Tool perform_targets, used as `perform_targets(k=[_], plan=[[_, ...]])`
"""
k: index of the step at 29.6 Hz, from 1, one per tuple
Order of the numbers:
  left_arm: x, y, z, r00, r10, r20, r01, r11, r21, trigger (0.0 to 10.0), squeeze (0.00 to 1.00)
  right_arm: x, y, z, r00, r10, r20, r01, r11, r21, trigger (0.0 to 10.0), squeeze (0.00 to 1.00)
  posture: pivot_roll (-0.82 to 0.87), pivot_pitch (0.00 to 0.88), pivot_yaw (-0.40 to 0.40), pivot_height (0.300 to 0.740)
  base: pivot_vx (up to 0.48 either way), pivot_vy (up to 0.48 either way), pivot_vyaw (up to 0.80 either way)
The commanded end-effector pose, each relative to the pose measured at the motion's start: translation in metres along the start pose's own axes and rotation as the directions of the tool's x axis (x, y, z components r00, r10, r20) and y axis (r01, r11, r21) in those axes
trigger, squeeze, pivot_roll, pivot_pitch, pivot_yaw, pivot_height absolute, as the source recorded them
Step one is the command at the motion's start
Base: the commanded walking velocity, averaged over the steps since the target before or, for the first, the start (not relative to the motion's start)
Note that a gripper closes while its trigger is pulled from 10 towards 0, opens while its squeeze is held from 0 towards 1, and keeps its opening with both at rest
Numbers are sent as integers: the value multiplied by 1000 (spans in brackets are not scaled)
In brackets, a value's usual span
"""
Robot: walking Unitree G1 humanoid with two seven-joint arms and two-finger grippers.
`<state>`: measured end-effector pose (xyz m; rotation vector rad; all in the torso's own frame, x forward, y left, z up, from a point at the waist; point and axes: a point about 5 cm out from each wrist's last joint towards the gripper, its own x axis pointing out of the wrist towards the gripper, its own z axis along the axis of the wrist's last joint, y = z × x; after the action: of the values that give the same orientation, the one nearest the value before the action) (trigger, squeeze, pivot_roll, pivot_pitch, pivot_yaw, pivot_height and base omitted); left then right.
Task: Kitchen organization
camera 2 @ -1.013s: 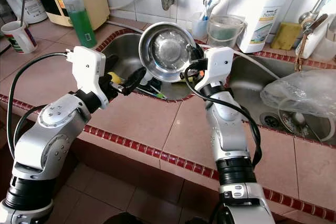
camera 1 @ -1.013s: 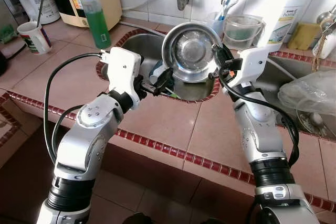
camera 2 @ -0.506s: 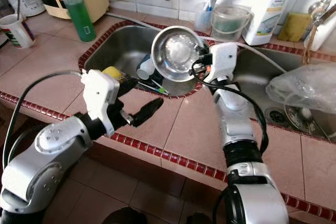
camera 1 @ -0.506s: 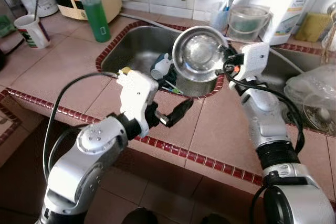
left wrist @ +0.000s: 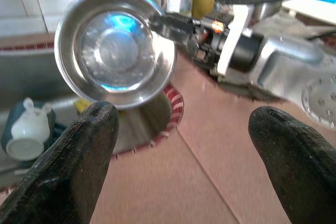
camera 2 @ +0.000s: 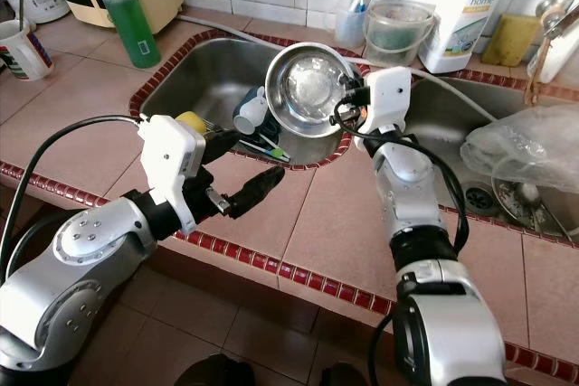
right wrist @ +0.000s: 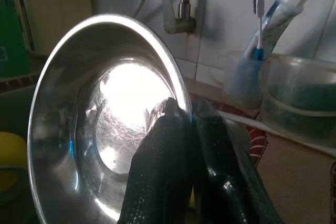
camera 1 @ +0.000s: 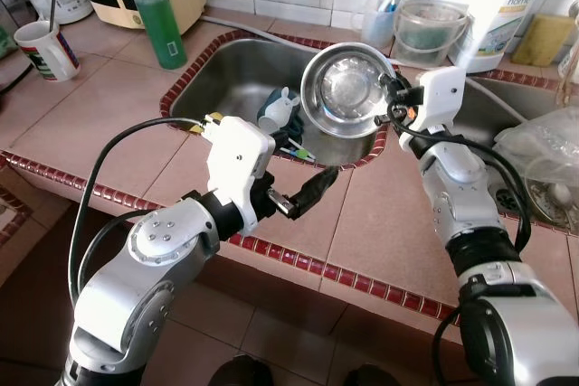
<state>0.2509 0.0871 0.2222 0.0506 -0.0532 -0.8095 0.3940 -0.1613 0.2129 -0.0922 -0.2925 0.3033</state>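
A shiny steel bowl [camera 1: 344, 90] hangs tilted over the right end of the sink [camera 1: 226, 79], its hollow facing me. My right gripper [camera 1: 387, 97] is shut on the bowl's rim, one finger inside and one outside, as the right wrist view shows at the bowl [right wrist: 100, 114]. My left gripper [camera 1: 312, 192] is open and empty above the tiled counter [camera 1: 298, 214] in front of the sink. In the left wrist view its fingertips [left wrist: 84, 145] stand wide apart, with the bowl [left wrist: 113, 53] beyond them.
In the sink lie a white cup [camera 1: 282, 106], a yellow thing [camera 2: 190, 122] and utensils. A green soap bottle [camera 1: 156, 15] and a mug [camera 1: 38, 47] stand left. A toothbrush cup [camera 1: 375, 20], clear tub [camera 1: 425, 29], white bottle [camera 1: 502, 11] and plastic bag [camera 1: 543, 146] are right.
My left gripper has pulled back from the sink edge to over the front counter and stands open. The right gripper keeps the bowl held, and the camera has shifted.
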Motion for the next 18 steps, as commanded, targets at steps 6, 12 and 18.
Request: perform_targets(k=[6,12,18], plan=[[-11,2,-9,997,33,-64,-32,999,11,10000,0,10,4,4,999,44,-14,-44,999,19,10000,0,-9,250,48,711,0,0,0],[-16,1,-12,995,49,-86,-49,999,5,10000,0,15,9,2,997,72,-41,-70,996,62,10000,0,1,271,44,711,0,0,0],[-17,3,-12,993,78,-86,-78,997,8,10000,0,19,16,-1,990,112,-89,-101,988,114,10000,0,5,279,36,711,0,0,0]])
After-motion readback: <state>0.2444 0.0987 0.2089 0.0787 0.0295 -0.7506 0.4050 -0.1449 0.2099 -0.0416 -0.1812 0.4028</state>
